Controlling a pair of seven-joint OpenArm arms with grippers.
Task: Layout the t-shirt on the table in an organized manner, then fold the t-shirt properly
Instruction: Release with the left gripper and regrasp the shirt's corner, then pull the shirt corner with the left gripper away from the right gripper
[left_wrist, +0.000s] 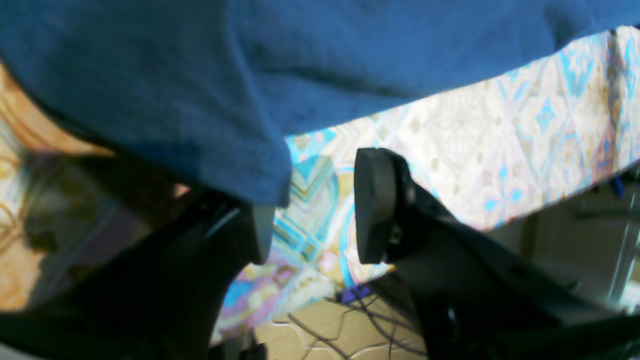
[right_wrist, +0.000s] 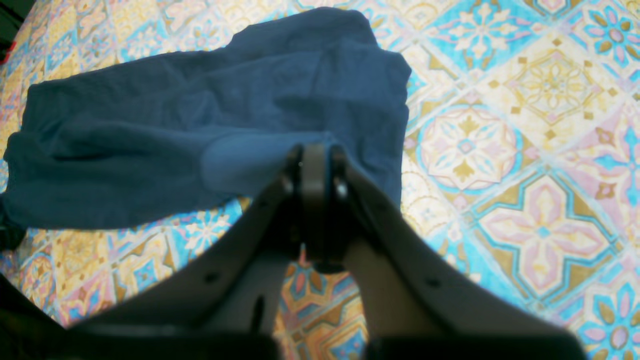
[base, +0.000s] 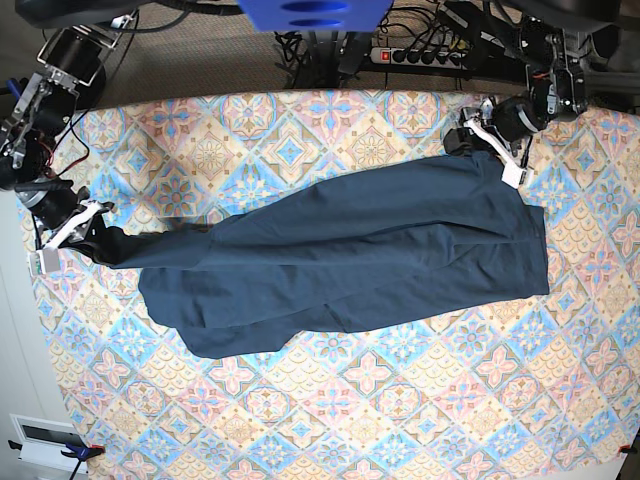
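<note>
Left wrist view: the left gripper (left_wrist: 312, 202) has its jaws spread, with patterned table (left_wrist: 500, 165) showing in the gap between them. The t-shirt (left_wrist: 250, 65) hangs across the top of the picture and drapes over the tip of one finger; the other finger stands clear of the cloth. No writing can be read. The picture is blurred, and the lower left is lost in dark shadow.

Right wrist view: the right gripper (right_wrist: 315, 160) has its jaws pressed together, pinching an edge of the t-shirt (right_wrist: 175, 135). The rest of the shirt lies in loose folds on the table (right_wrist: 525, 150) beyond the fingers. The cloth between the pads is hidden.

Base view: the t-shirt (base: 350, 260) is stretched in a long band across the table (base: 400, 420), from the right gripper (base: 85, 232) near the picture's left edge to the left gripper (base: 478, 132) at the upper right. Both arms reach in from the far corners. A power strip (base: 420, 56) lies behind the table; any print on it is too small to read.
</note>
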